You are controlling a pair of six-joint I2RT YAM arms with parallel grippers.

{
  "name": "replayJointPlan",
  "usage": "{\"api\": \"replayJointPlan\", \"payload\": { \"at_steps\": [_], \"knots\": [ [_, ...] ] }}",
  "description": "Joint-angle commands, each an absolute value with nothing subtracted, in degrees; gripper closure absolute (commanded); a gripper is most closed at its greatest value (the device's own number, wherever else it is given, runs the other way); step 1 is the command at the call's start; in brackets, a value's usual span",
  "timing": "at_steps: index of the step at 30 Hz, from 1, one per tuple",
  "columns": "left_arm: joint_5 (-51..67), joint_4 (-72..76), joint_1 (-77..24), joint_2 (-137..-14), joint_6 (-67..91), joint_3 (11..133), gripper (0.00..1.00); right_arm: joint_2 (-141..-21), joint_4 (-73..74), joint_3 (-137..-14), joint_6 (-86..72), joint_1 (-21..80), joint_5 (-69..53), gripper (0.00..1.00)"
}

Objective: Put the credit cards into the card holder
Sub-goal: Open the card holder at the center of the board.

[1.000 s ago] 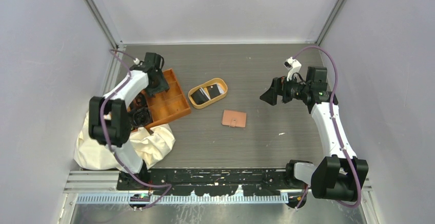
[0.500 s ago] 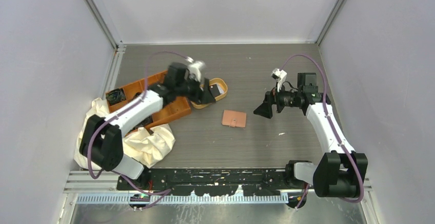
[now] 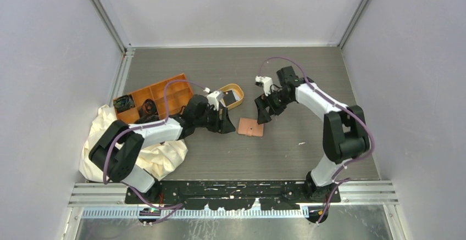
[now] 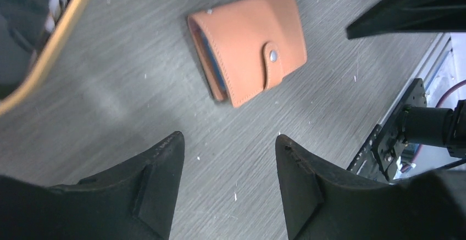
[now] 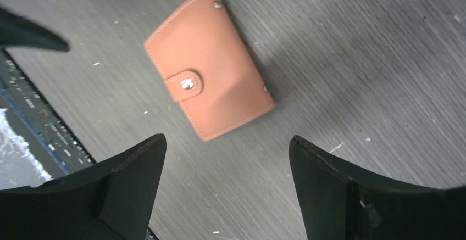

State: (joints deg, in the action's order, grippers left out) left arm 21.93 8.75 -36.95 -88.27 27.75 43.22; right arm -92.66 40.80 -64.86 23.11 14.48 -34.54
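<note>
Evidently at the approach step: left claw and right claw both spread, empty, the snapped-shut wallet just beyond each one's tips; needs pinning and unsnapping next.

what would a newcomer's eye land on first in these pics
The small pinkish-brown leather wallet, snapped shut, lies flat mid-table. The left gripper and right gripper flank it, both open and empty. Black cards sit in the oval tan-rimmed tray farther back.
</note>
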Motion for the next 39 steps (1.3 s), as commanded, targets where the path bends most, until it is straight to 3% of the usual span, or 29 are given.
{"api": "replayJointPlan", "payload": {
  "at_steps": [1,13,18,19,21,22,28,32,36,39],
  "knots": [
    [20.49,22.11,-36.9,-83.9,38.34,36.35,0.38,-98.45,42.79,-70.0,18.59,17.56,-26.35,0.16],
    [14.76,22.14,-36.83,-66.95,46.82,24.1,0.39,-109.92,50.18,-76.09,19.55,21.51,-29.96,0.55],
    [14.21,23.39,-36.98,-61.57,50.89,20.01,0.39,-111.63,50.8,-76.16,19.74,21.84,-29.36,0.57],
    [14.16,24.13,-37.26,-61.42,51.64,19.36,0.39,-111.7,50.74,-76.09,19.74,21.86,-29.36,0.53],
    [14.13,25.55,-37.92,-61.92,52.83,18.48,0.39,-111.51,50.62,-75.9,19.79,21.88,-28.75,0.38],
    [14.15,26.32,-38.34,-62.53,53.09,18.12,0.39,-111.3,50.4,-75.75,19.81,21.88,-28.32,0.36],
    [13.76,31.33,-40.96,-67.5,52.99,17.7,0.4,-108.33,46.89,-73.57,20.87,21.87,-30.13,0.35],
    [12.22,31.8,-41.52,-69.95,52.67,18.29,0.43,-108.84,45.59,-72.86,20.79,23.45,-29.91,0.4],
    [9.22,31.9,-41.77,-73.11,53.82,18.78,0.48,-110.06,45.79,-73.21,19.61,24.53,-30.7,0.53],
    [7.59,33.68,-42.01,-76.36,54.72,18.94,0.49,-110.34,45.2,-72.88,18.14,24.65,-32.06,0.68]
  ]
}}
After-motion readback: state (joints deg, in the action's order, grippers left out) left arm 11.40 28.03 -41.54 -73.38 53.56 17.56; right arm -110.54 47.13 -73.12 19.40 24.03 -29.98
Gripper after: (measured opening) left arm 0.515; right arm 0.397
